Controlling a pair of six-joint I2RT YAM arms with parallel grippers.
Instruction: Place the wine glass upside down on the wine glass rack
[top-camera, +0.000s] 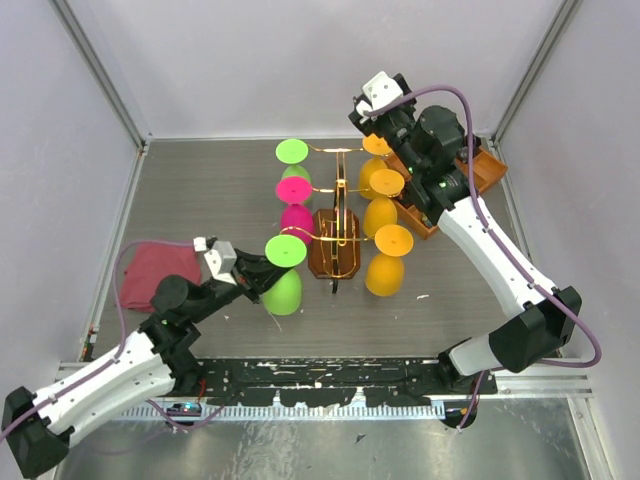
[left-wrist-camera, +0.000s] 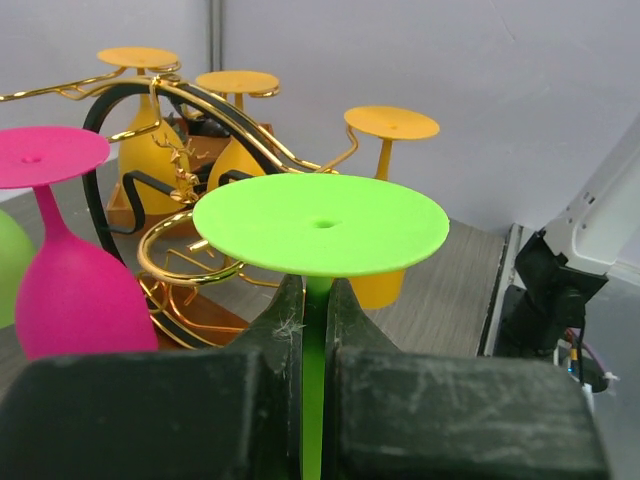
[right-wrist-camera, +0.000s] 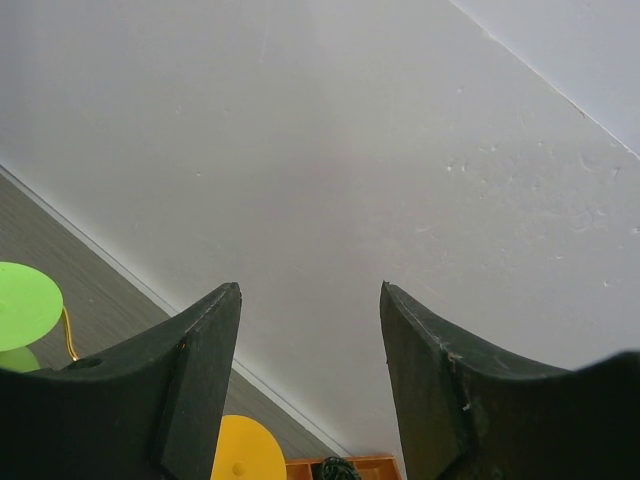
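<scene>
Green stem fills the left gripper (left-wrist-camera: 313, 318): its dark fingers (left-wrist-camera: 285, 325) are clenched on the wine glass (top-camera: 283, 272) just under the flat foot, which faces up with the bowl below. The glass stands toward the near edge of the desk, just left of the wine glass rack (top-camera: 335, 250). The nearest gold curl (left-wrist-camera: 165, 255) lies just beside the foot and a little lower. Whether the stem has entered that curl I cannot tell.

To seat it well, I judge the stem should stay vertical and slide sideways into the curl's opening, the foot passing above the wire. Then lower until the foot rests on the wire, and only then let go. The pink glass (left-wrist-camera: 70, 290) hangs close by and could be knocked.

Orange glasses (top-camera: 388, 262) hang on the rack's right side. A red cloth (top-camera: 155, 272) lies by the left edge. The right gripper (right-wrist-camera: 310, 290) is spread wide and holds nothing, raised near the far right corner by the wooden tray (top-camera: 488, 170).
</scene>
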